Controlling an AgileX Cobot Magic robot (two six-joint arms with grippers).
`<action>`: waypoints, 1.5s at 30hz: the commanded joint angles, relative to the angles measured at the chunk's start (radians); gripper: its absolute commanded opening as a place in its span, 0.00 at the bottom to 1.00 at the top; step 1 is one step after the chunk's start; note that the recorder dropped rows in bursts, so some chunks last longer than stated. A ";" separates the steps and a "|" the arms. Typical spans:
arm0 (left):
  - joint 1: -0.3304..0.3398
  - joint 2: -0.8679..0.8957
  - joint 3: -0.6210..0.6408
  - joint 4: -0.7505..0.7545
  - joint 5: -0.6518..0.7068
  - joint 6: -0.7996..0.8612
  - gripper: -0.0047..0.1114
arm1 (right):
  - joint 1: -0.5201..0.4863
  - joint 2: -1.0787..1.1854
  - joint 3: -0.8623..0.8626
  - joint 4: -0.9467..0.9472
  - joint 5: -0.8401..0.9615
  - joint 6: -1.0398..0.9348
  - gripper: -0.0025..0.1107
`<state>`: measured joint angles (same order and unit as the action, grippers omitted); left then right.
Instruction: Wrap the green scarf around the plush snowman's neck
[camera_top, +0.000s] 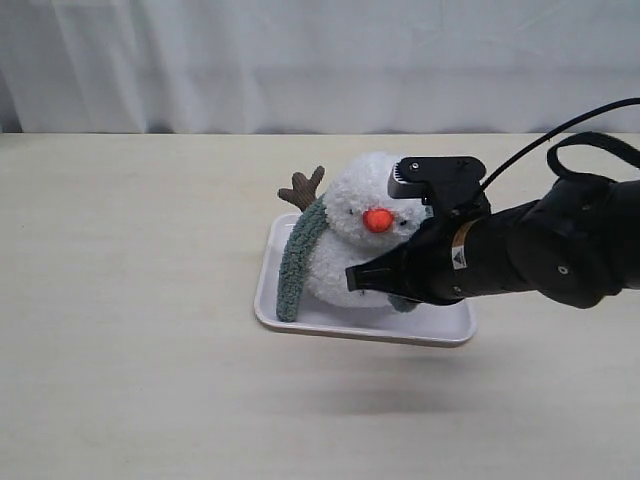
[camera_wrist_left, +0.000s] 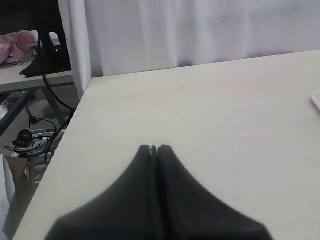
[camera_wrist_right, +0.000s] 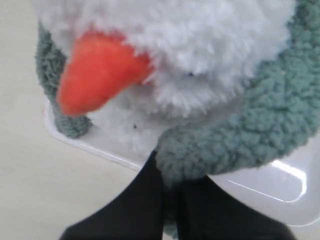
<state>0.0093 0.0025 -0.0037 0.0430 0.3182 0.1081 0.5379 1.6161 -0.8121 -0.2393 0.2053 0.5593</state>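
Note:
The plush snowman (camera_top: 350, 190) leans on a white tray (camera_top: 300, 318), its orange nose (camera_top: 377, 220) facing me. The green scarf (camera_top: 297, 258) runs from the neck (camera_top: 340, 240) down the snowman's right side to the tray. The other end passes under the chin, where my right gripper (camera_top: 353, 279) is shut on it in front of the body. In the right wrist view the scarf (camera_wrist_right: 240, 135) bunches between the black fingers of the right gripper (camera_wrist_right: 170, 175), under the nose (camera_wrist_right: 97, 72). My left gripper (camera_wrist_left: 154, 148) is shut and holds nothing, over bare table.
A brown twig arm (camera_top: 303, 187) sticks out behind the snowman. A white curtain (camera_top: 320, 60) hangs behind the table's far edge. In the left wrist view the table's edge drops to a floor with cables (camera_wrist_left: 30, 137), and a tray corner (camera_wrist_left: 316, 100) shows.

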 joint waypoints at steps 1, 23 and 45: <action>-0.006 -0.003 0.004 -0.002 -0.009 -0.001 0.04 | -0.001 -0.007 -0.001 0.135 -0.084 -0.052 0.06; -0.006 -0.003 0.004 -0.002 -0.009 -0.001 0.04 | 0.057 0.158 -0.001 0.154 -0.415 0.028 0.06; -0.006 -0.003 0.004 -0.002 -0.009 -0.001 0.04 | 0.058 0.202 -0.001 -0.240 -0.403 0.323 0.49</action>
<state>0.0093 0.0025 -0.0037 0.0430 0.3182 0.1081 0.5949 1.8264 -0.8121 -0.3436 -0.2204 0.7792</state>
